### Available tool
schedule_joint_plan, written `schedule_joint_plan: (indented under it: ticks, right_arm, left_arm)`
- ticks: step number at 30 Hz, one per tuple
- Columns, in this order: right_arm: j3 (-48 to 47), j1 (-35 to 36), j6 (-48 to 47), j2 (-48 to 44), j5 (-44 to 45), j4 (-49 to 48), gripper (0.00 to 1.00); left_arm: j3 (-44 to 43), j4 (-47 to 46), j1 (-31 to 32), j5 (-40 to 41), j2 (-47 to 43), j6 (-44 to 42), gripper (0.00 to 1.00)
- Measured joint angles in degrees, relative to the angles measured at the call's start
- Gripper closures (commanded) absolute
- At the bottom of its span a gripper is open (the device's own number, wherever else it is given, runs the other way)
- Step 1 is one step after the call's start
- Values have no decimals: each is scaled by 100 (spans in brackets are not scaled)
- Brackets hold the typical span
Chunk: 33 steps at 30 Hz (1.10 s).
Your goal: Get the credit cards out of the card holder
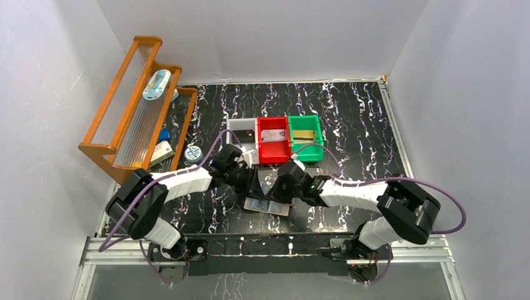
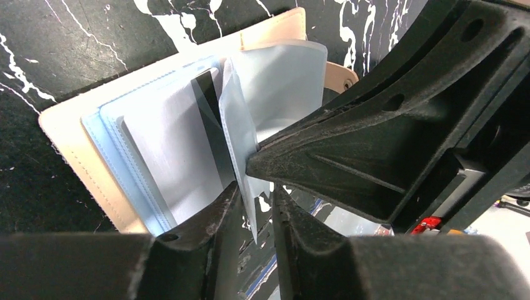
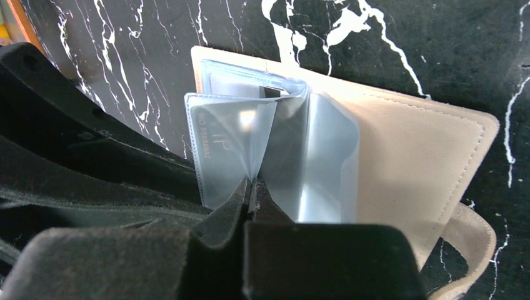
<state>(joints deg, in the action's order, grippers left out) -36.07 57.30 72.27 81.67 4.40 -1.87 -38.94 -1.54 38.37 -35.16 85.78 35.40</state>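
The card holder point(image 3: 412, 162) lies open and flat on the table point(image 1: 350, 125), low centre in the top view, near the red bin point(image 1: 274, 157). The right gripper point(image 3: 253, 184) is pressed together on one clear sleeve point(image 2: 275, 87), standing it up from the spine. The left gripper point(image 2: 255, 200) has its jaws narrowly apart astride that sleeve's free edge, with no clamp visible. A pale card point(image 3: 225, 134) shows inside. In my judgement, pinch the card alone, not the plastic. Draw it out along the pocket's mouth, with the right grip firm so the holder does not lift.
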Motion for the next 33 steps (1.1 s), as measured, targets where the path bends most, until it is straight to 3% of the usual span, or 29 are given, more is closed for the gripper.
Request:
schedule_joint_plan:
  ticks: [3,7,18,27,33]
  right_arm:
    - [31,-26,15,-50,-22,24,72]
    - [28,-48,-2,-315,94,313,56]
    - [-455,-74,127,-1139,1121,2092,54]
    - [-719,-109,330,-2044,2221,3130,52]
    - [-472,-138,476,-2833,2597,3174,48]
  left_arm:
    - [-4,-20,0,-11,57,17,82]
    - [-48,-15,-2,-48,214,17,77]
    - [-389,11,50,-149,234,-9,61]
    - [-881,0,793,-179,564,-70,56]
    - [-879,431,835,721,85,-105,49]
